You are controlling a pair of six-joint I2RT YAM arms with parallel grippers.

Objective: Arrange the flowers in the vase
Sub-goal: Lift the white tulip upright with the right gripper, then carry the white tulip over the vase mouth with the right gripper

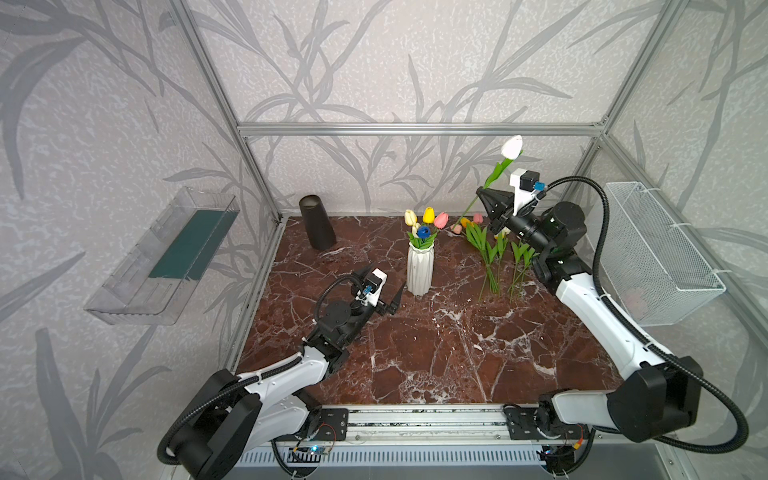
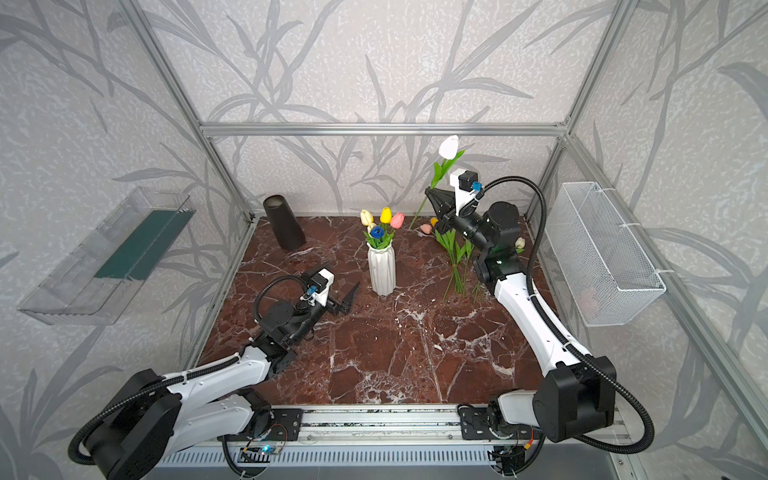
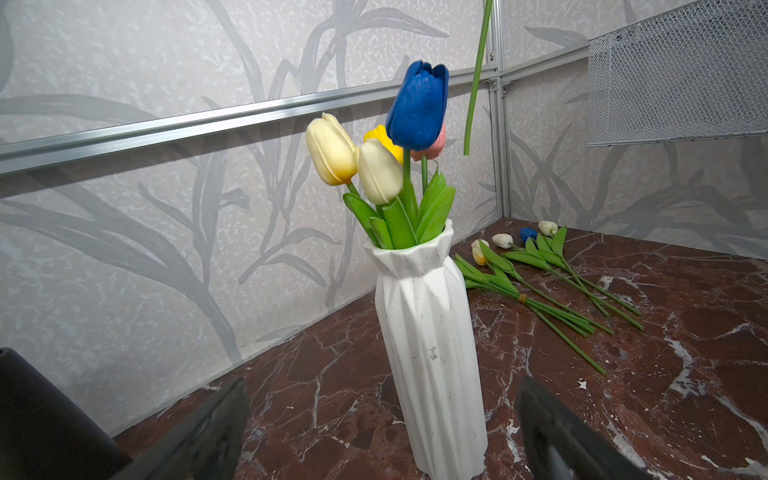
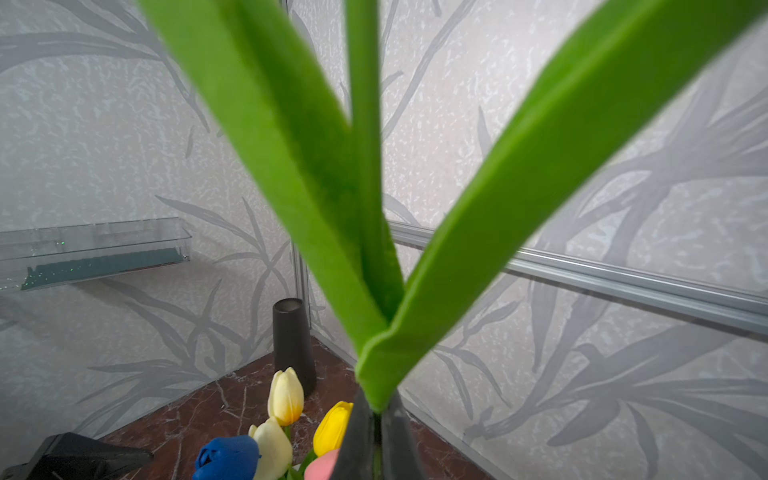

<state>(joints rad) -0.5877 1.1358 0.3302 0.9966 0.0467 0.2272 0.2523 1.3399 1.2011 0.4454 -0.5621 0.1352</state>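
The left gripper point(image 1: 397, 297) hovers low just left of the vase point(image 1: 420, 270), jaws spread wide and empty; in its wrist view the vase stands ahead between the two black fingers point(image 3: 199, 432), untouched. Five tulips point(image 1: 428, 220) stand in the vase, with cream, yellow, pink and blue heads crowding its mouth. Above and right of the vase, the right gripper point(image 1: 482, 192) is clamped on the green stem of a white tulip point(image 1: 512, 146), just under its leaves. The head points up and away from the vase, and the stem's free end hangs in the air beside the blue head.

Far left of the vase a clear shelf point(image 1: 166, 253) hangs on the wall, and a dark cone point(image 1: 316, 222) stands behind and left of it. Right of the vase loose tulips point(image 1: 490, 249) lie on the marble table point(image 1: 415, 353), under the right arm. A wire basket point(image 1: 660, 253) hangs far right.

The left arm reaches low over the table towards the vase; the right arm rises steeply, its gripper pointing back towards the vase
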